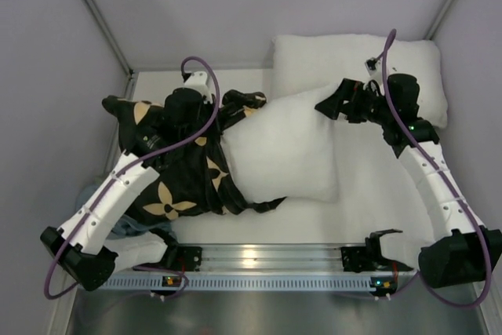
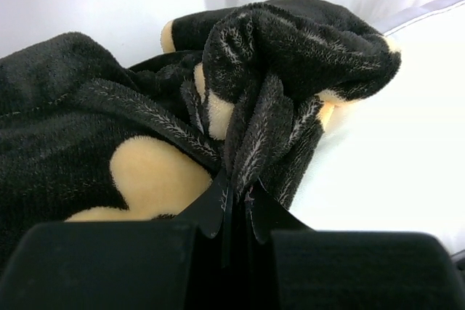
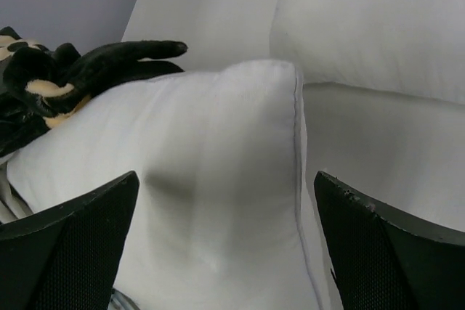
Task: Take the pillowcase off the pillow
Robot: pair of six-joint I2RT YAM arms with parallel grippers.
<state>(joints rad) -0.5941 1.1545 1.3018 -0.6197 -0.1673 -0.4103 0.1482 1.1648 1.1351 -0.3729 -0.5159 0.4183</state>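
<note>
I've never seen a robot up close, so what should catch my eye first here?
The black flowered pillowcase lies bunched at the left, most of the way off the white pillow in the middle. The left gripper is pinched shut on a fold of it; the right gripper hangs open by the pillow's far corner.

Scanning all three views now, and there's no writing large enough to read. Over at nine o'clock in the top view the pillowcase (image 1: 188, 186) shows only tan flower and diamond shapes, a print and not lettering.
</note>
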